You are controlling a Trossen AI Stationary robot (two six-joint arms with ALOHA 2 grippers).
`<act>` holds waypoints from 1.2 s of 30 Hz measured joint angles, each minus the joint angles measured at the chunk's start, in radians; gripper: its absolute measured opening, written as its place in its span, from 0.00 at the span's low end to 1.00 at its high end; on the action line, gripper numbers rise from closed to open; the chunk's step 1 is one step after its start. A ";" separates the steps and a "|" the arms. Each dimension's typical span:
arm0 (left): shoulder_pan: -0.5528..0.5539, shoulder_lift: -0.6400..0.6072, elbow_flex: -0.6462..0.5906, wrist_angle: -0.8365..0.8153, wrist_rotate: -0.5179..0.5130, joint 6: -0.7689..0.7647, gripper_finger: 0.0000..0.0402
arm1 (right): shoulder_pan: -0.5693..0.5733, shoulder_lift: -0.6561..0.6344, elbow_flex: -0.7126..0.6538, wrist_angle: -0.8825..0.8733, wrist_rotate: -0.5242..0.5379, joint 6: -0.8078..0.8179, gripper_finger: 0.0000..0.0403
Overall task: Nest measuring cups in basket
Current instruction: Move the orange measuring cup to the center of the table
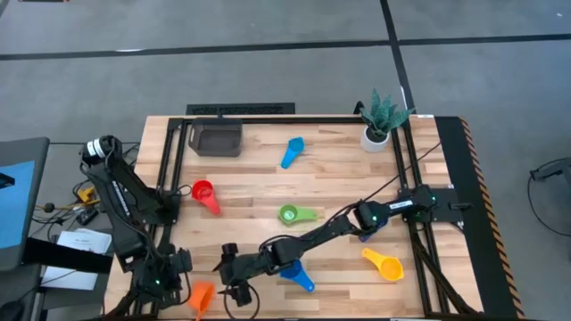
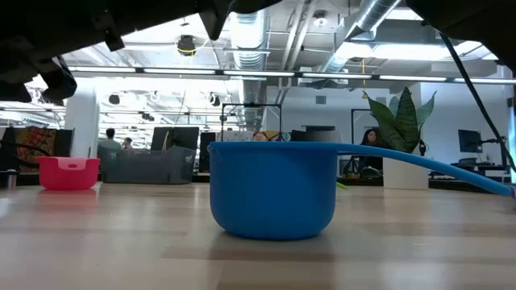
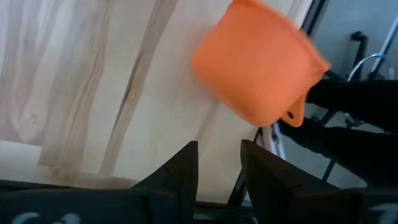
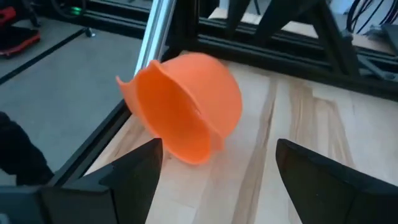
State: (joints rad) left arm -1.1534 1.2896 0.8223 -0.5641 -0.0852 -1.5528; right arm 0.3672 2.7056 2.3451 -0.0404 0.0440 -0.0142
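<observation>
An orange measuring cup (image 1: 201, 299) lies tipped over near the table's near left corner, its bottom toward my left gripper (image 3: 219, 163) and its mouth (image 4: 168, 121) toward my right gripper (image 4: 217, 158). My left gripper (image 1: 177, 267) is open by a narrow gap with nothing in it, just short of the cup (image 3: 255, 65). My right gripper (image 1: 234, 287) is wide open, and the cup sits just beyond its fingertips. The dark basket (image 1: 217, 138) stands at the far left. Red (image 1: 203, 192), green (image 1: 290, 214), light blue (image 1: 292, 152), blue (image 1: 299, 276) and yellow (image 1: 384, 265) cups lie scattered on the table.
A white plant pot (image 1: 376, 134) stands at the far right. Black frame rails (image 1: 169, 178) run along the table's left and right sides. My right arm (image 1: 339, 223) stretches across the table's middle, passing beside the green cup. In the low view the blue cup (image 2: 274, 189) fills the foreground.
</observation>
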 joint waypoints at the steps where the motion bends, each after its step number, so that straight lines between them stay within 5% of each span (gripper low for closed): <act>1: 0.000 0.011 0.000 0.007 0.006 0.000 0.27 | 0.000 0.000 0.000 0.011 -0.001 0.007 0.83; 9: 0.000 0.046 0.000 0.066 0.027 -0.025 0.27 | 0.000 0.062 0.001 0.162 0.011 0.011 0.82; 36: 0.001 0.046 -0.001 0.129 0.010 -0.109 0.27 | -0.010 0.097 0.000 0.225 -0.017 -0.039 0.70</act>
State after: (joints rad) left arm -1.1520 1.3354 0.8215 -0.4347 -0.0750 -1.6619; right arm 0.3576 2.8021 2.3455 0.1849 0.0269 -0.0536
